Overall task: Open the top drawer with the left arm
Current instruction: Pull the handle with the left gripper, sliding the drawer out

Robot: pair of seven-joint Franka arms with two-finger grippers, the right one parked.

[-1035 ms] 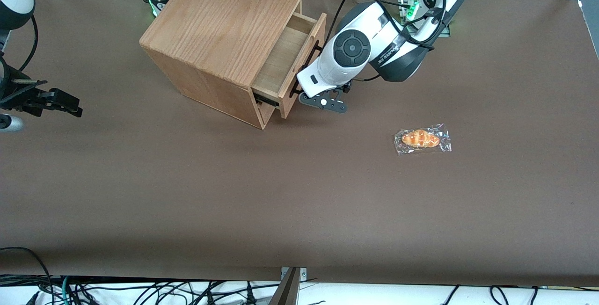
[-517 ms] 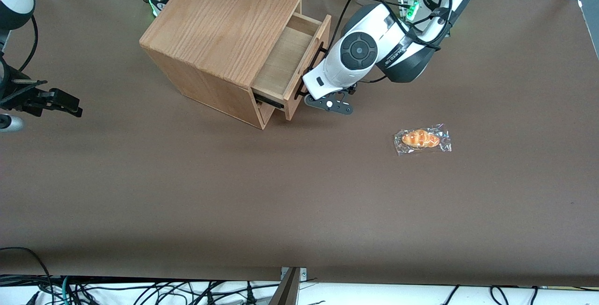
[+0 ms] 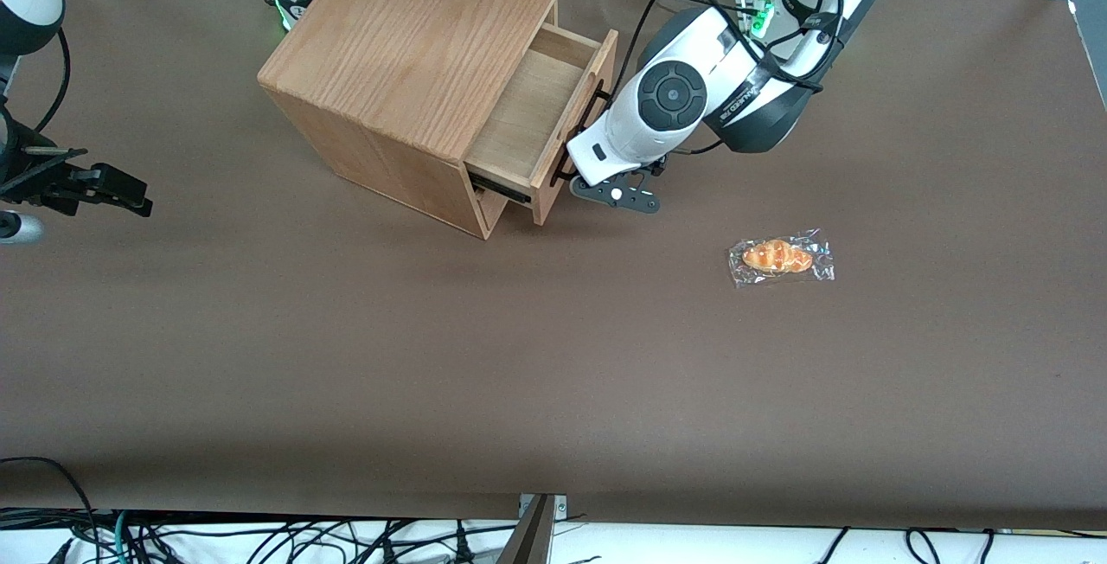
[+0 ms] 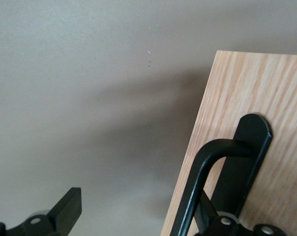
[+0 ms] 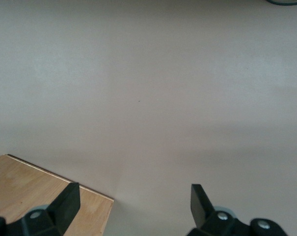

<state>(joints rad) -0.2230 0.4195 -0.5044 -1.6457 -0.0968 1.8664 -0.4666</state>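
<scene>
The top drawer point(image 3: 529, 110) is pulled partly out of the oak cabinet point(image 3: 406, 45), and its bare wooden floor shows. Its front panel point(image 4: 266, 93) carries the black bar handle point(image 4: 197, 182), which also shows in the front view point(image 3: 595, 99). The left arm point(image 3: 670, 97) reaches down in front of the drawer. Its gripper point(image 3: 578, 173) is at the handle. In the left wrist view the gripper point(image 4: 143, 221) is open. One finger point(image 4: 65, 211) hangs free over the table, and the other finger point(image 4: 224, 222) sits between the bar and the panel.
A bread roll in clear wrap point(image 3: 781, 257) lies on the brown table point(image 3: 553, 356), nearer the front camera than the left arm and toward the working arm's end. The cabinet stands at an angle near the table's back edge.
The drawer has slid farther out of the cabinet, toward the working arm's end of the table. The gripper and wrist have moved the same way with the handle.
</scene>
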